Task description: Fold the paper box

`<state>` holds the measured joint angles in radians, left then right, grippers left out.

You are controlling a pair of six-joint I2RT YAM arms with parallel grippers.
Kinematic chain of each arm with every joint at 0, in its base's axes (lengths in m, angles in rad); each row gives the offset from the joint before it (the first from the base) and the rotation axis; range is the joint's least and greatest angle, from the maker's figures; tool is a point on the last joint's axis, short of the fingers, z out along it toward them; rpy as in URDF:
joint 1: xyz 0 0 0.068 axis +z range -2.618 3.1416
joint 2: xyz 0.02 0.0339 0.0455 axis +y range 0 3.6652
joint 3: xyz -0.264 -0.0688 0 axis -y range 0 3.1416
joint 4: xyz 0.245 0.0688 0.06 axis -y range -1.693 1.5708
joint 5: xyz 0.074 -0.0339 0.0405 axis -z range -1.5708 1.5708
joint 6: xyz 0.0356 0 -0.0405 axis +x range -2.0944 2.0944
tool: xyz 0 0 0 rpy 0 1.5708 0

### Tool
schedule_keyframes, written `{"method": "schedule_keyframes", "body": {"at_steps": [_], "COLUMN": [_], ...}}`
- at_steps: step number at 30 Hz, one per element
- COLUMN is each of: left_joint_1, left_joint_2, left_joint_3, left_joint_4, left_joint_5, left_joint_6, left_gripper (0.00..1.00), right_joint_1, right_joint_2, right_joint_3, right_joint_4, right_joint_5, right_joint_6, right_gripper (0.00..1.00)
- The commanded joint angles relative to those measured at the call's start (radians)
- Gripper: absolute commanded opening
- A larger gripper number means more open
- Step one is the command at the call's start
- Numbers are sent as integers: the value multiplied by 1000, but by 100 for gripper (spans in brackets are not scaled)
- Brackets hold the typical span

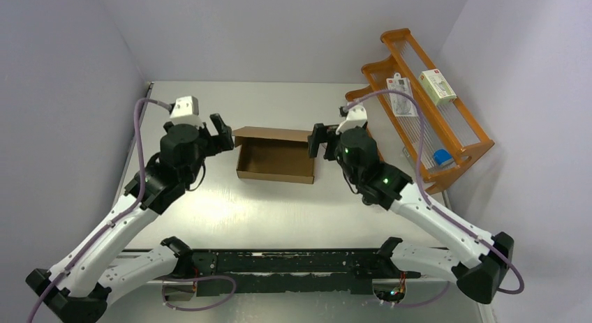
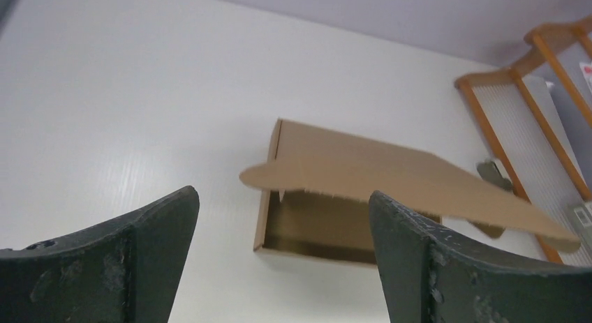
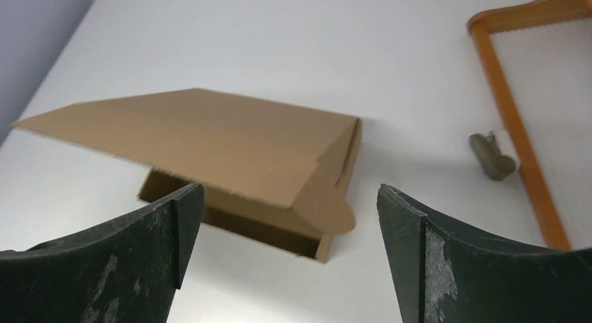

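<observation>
The left fingers (image 2: 132,260) stand spread wide and empty, just beside the left end of the paper box (image 1: 276,162). The box lies mid-worktop (image 1: 279,208) with its long axis running left to right and its lid flap raised along the far edge. The right fingers (image 3: 139,260), equally spread and empty, face its right end. Neither arm looks nearer. On the wooden rack (image 1: 462,137), a white-and-green carton (image 1: 438,86) carries print, seemingly too small to read.

Stock as I count it:
- Shallow brown corrugated cardboard box (image 1: 274,158): one, frame centre.
- Orange wooden rack (image 1: 471,152): one, upper right.
- At the rack: small white-and-green carton (image 1: 438,86), one; flat white packet (image 1: 401,94), one; small blue object (image 1: 440,157), one.
- My black two-finger claws: two, left claw (image 1: 222,133) and right claw (image 1: 317,141).
</observation>
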<state>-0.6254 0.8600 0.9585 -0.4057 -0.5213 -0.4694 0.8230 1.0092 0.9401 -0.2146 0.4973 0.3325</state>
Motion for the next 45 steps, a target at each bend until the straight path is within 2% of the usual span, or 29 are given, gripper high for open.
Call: {"method": "schedule_keyframes", "body": {"at_steps": [1,6,13,19,28,45], "left_joint_1": [5,63,184,185,185,185], "left_joint_2": [105,300,460,466,477,470], "left_joint_3": [120,261,246,162,63,-86], "left_joint_4": [-13,-12,36,75,94,170], "left_joint_5": [-81,-11,230,308,392,377], "left_joint_6": [105,144,148,137,103,61], "left_gripper": [96,96,92,90,82,77], "right_joint_1": [-103,-236,-263,-266,-268,-267], "right_joint_2": [107,234,328,325,303,327], "right_joint_3": [94,150,160,102,-31,-173], "right_joint_4": [-78,-16,-2,14,75,201], "right_joint_5": [-64,-219,-287,-324,-362,-409], "right_joint_6": [-48,-31,-17,-11,17,47], "right_gripper": [99,99,99,98,94,89]}}
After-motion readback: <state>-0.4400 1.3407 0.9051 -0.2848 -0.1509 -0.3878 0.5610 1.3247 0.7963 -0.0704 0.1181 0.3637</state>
